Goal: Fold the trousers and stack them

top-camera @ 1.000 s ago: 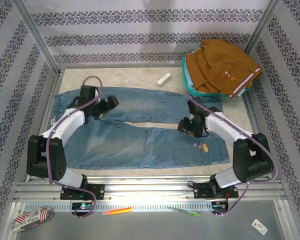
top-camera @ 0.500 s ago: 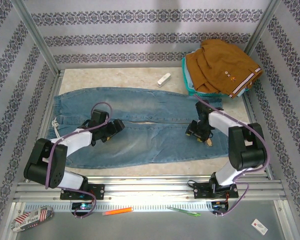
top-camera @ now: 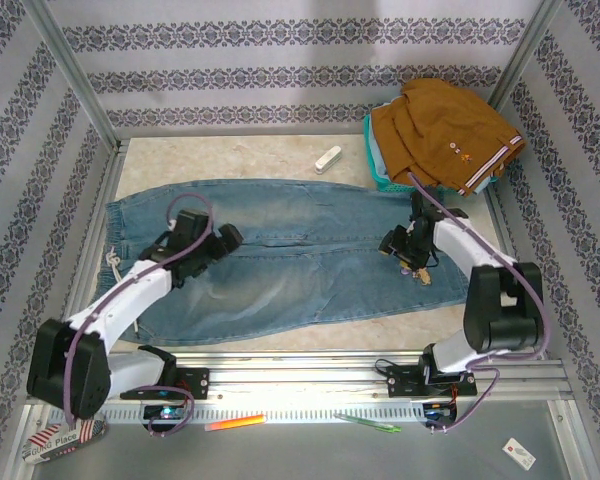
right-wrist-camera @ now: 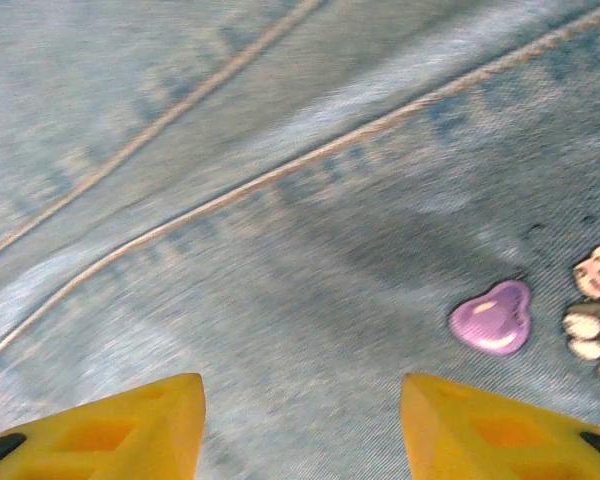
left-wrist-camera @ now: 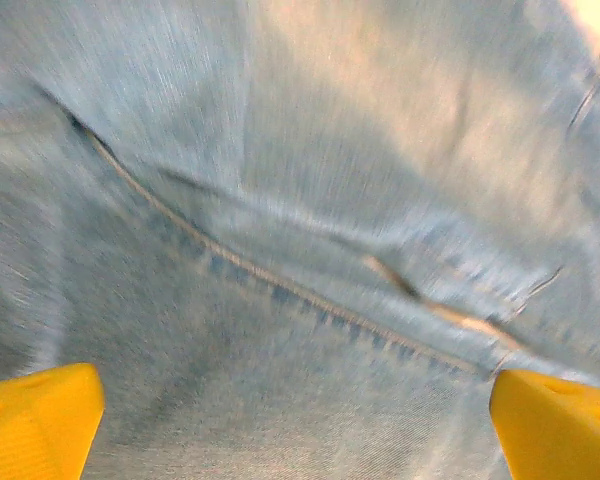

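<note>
Drawn in from the table's near edge over the past second, the hem end of the near leg of the light blue, faded denim trousers [top-camera: 300, 275] now lies tight against the far leg, closing the wedge of bare table that showed between them. The garment is spread flat across the middle of the beige table [top-camera: 280, 155], with its gathered waistband and white drawstring [top-camera: 113, 258] at the left and both hems at the right. In the same second the left gripper [top-camera: 230, 237] comes off the far leg and settles over the seam line where the two legs meet, near the crotch. Its wrist camera shows the yellow fingers [left-wrist-camera: 40, 420] spread wide over the denim with nothing caught between them. The right gripper [top-camera: 392, 242] slides further towards the hems and sits beside a small purple heart patch [right-wrist-camera: 492, 318]. Its jaws also stand apart over flat cloth, with no fold pinched in them. Both pincers appear released, so the dragging looks finished, and the legs seem lined up for a first fold that is not yet made. A mustard-brown garment [top-camera: 445, 130] heaped on a teal basket [top-camera: 378, 172] at the far right corner is probably where the folded trousers will be stacked
</note>
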Controlling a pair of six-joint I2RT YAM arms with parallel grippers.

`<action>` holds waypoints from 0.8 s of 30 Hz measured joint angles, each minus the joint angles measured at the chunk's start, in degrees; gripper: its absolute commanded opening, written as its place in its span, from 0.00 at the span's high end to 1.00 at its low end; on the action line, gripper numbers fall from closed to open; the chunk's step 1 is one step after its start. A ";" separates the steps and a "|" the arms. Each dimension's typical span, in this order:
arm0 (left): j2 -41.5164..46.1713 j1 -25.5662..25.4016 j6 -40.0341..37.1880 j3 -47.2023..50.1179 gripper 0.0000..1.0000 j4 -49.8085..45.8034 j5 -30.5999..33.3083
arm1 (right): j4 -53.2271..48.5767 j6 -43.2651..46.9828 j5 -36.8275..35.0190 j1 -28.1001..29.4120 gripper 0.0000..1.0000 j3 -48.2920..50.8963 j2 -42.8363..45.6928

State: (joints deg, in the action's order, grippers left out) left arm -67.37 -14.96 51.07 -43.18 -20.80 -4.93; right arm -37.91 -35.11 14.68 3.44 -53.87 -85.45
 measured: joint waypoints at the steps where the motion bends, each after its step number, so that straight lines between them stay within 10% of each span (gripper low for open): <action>1: 1.88 2.95 -0.17 -0.90 0.00 -1.25 0.15 | -0.02 -0.07 0.39 0.57 0.46 0.26 1.55; 14: 14.27 53.09 2.80 1.95 0.09 -18.56 0.94 | -0.26 -0.90 5.60 8.83 0.46 3.50 8.00; 24: 12.66 65.05 3.45 9.42 0.17 -18.99 5.35 | -1.27 -0.59 7.30 10.51 0.46 4.46 10.80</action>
State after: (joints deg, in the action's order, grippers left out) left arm -54.72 50.09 54.52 -33.76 -39.79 0.43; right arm -39.18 -35.70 21.98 13.96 -49.41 -74.65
